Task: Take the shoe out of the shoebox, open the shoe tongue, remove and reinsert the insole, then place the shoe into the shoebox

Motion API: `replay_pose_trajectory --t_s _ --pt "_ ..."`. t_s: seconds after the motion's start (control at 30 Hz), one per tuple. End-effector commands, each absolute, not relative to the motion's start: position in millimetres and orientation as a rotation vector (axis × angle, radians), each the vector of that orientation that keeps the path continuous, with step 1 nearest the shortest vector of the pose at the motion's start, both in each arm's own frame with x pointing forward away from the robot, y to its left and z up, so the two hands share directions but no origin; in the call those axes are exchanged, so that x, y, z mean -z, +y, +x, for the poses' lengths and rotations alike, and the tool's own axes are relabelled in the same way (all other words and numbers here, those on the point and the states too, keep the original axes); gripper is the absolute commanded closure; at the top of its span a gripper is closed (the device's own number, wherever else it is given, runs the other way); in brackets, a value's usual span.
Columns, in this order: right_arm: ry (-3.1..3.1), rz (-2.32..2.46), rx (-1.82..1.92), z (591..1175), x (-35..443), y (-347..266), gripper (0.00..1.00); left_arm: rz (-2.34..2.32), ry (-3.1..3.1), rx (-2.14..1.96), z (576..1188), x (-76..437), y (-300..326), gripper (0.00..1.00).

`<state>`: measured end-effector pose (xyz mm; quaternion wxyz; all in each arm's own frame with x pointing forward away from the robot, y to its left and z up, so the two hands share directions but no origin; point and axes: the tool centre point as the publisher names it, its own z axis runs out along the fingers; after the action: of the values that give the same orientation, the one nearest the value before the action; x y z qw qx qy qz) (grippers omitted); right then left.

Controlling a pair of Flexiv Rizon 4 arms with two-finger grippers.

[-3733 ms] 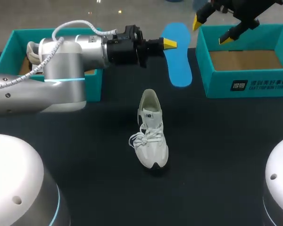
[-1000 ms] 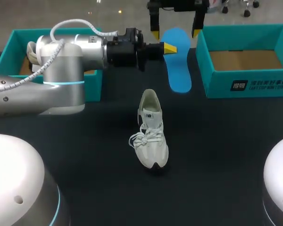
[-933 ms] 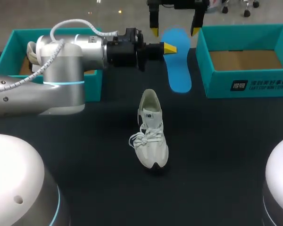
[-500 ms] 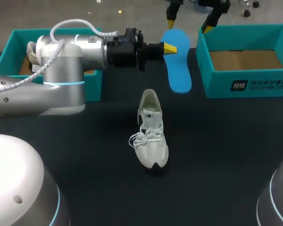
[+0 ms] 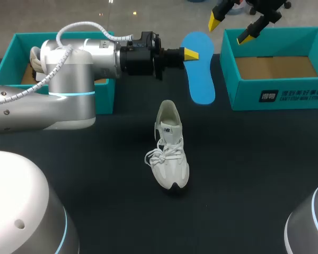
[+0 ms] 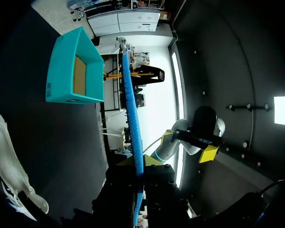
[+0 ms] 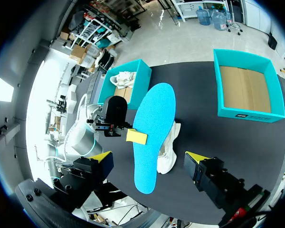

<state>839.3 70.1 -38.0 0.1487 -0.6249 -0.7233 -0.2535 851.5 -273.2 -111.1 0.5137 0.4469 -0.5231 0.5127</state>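
Note:
A white laced shoe (image 5: 169, 147) stands upright in the middle of the black table, its toe toward the front. My left gripper (image 5: 190, 51) is shut on the long edge of the blue insole (image 5: 199, 66) and holds it flat in the air beyond the shoe. The left wrist view shows the insole (image 6: 131, 114) edge-on between the closed fingers, with the shoe (image 6: 7, 156) off to the side. My right gripper (image 5: 231, 28) hangs open and empty, high above the gap between the insole and the right shoebox (image 5: 275, 98). From the right wrist, the insole (image 7: 152, 137) is close.
The right shoebox (image 7: 247, 114) is open with a bare cardboard floor. A second teal box (image 5: 21, 39) at the far left is partly hidden by my left arm and holds another white shoe (image 7: 123, 80). Black table surrounds the shoe.
My right gripper, open throughout, has swung from above the insole's far end to the right and turned, now nearer the right shoebox. The left gripper, insole and shoe have not moved.

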Motion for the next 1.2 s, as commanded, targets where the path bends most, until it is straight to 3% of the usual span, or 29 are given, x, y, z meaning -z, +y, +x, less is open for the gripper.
replay_pose_trajectory --t_s 0.03,1.2 --pt "-2.036 -1.751 0.784 838 42 68 0.0 1.077 -1.26 -1.231 851 111 -273 1.0" --pt "-1.565 -1.412 1.198 845 97 15 0.0 1.077 -1.26 -1.231 851 111 -273 1.0"
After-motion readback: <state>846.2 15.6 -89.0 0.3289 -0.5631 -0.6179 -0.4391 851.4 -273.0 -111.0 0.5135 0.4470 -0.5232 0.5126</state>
